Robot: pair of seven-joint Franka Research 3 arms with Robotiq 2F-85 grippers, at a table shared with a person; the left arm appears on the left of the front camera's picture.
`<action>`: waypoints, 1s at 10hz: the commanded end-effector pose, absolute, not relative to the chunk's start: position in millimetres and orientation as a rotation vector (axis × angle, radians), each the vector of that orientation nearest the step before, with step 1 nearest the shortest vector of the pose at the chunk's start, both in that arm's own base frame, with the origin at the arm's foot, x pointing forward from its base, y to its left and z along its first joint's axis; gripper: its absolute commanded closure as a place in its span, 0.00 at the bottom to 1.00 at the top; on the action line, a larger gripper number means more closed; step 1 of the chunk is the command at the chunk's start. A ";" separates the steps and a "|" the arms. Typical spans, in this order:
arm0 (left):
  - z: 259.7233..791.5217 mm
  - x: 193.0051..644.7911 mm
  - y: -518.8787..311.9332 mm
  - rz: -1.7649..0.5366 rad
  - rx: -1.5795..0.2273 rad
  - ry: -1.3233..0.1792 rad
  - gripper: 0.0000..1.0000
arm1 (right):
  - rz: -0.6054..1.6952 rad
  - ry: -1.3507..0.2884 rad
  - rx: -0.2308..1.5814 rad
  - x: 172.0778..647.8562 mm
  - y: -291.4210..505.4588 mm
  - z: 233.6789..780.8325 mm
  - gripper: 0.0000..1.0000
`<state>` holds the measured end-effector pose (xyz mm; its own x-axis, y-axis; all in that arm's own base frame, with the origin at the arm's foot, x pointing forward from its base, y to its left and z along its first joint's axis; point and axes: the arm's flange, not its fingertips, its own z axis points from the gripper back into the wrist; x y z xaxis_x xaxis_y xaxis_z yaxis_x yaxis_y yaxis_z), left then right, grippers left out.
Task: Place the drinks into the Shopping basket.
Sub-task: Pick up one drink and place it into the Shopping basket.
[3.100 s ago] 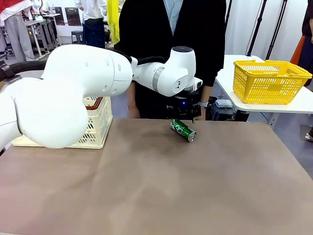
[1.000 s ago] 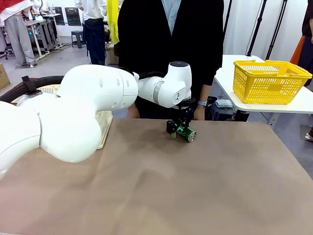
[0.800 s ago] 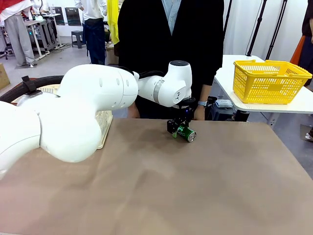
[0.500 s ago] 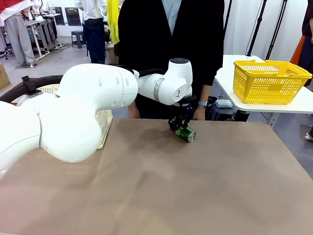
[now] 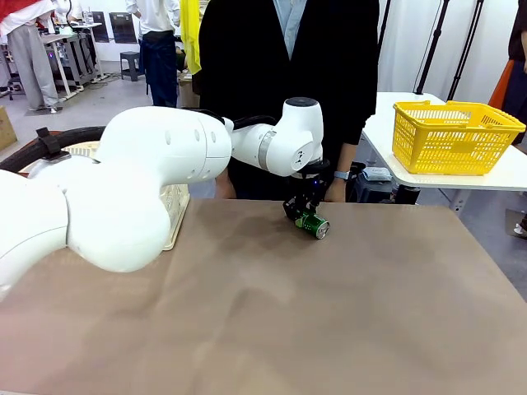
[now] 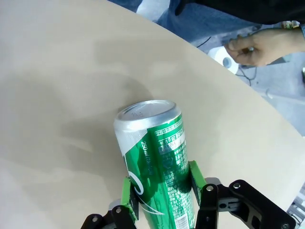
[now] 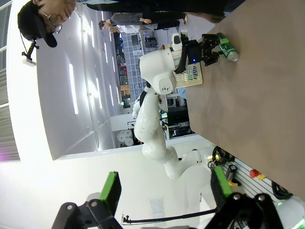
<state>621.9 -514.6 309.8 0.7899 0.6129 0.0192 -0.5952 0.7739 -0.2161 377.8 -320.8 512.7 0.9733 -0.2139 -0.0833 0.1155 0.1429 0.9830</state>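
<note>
Room: a workshop-like hall, people standing far off by other tables, a person [image 5: 288,90] in dark clothes standing at the table's far edge.
Table [image 5: 272,321]: a wide brown top, plain, with a rounded far edge in the left wrist view.
Can [image 5: 313,224]: a green drink with white lettering, lying tilted near the middle of the far edge, its silver top turned toward the camera side and to the right. In the left wrist view the can [image 6: 157,157] points away from the camera, top end up in the picture.
Left gripper [image 5: 303,211]: reaching in from the left edge across to the far middle, its green pads [image 6: 195,179] pinching the can on both sides of its body. Whether the can is touching the table or just off it, I cannot tell.
Right gripper [image 7: 164,191]: seen in its own wrist view, fingers spread wide with nothing between them, aimed at the room's wall and away from the table.
Basket [image 5: 165,206]: cream with slotted sides, standing at the far left corner, mostly hidden behind the left arm; well apart from the can.
Yellow basket [image 5: 453,136]: mesh, on a separate white table beyond the right far corner.
Person's hand [image 6: 255,47]: in the left wrist view, hanging beyond the far edge, apart from the can.
</note>
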 end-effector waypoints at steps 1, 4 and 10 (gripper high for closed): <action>321.4 628.2 -503.8 0.659 -0.179 -0.057 1.00 | -0.248 -0.078 1.397 377.0 -318.3 514.7 0.00; 426.1 595.7 -467.2 0.449 -0.163 0.037 1.00 | -0.248 -0.078 1.397 377.0 -318.3 514.7 0.00; 497.8 440.0 -408.7 -0.131 -0.233 -0.016 1.00 | -0.248 -0.078 1.397 377.0 -318.3 514.7 0.00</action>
<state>485.4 -449.4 512.7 0.9887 -0.1301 -0.0739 0.1132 0.9735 -0.1987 378.1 -320.5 512.4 0.9734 -0.2131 -0.0840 0.1161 0.1426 0.9830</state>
